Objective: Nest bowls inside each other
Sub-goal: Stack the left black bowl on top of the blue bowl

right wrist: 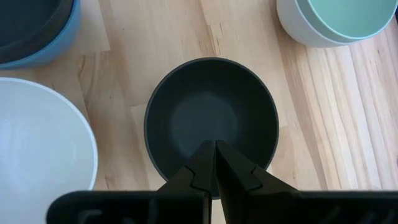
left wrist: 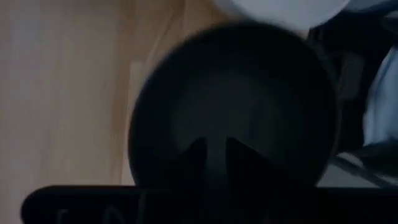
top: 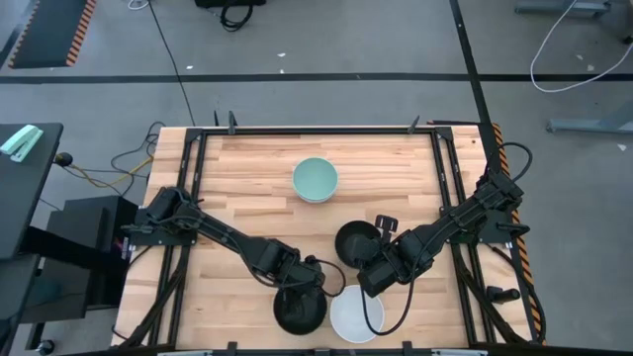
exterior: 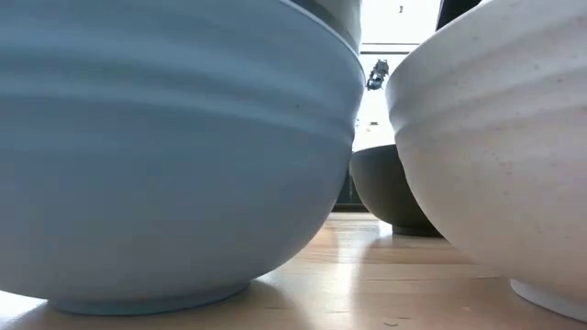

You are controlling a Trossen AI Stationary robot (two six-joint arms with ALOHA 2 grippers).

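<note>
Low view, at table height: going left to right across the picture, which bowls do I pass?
Blue bowl filling the left side → dark bowl farther back, seen in the gap → white bowl on the right. A dark rim shows just above the blue bowl's edge.

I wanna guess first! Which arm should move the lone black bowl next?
Right: the right claw hangs directly over that black bowl. The left claw hangs over the blue bowl stack instead.

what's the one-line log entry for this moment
left gripper: over black bowl in blue bowl | right gripper: shut above lone black bowl | mint bowl: in white bowl
</note>
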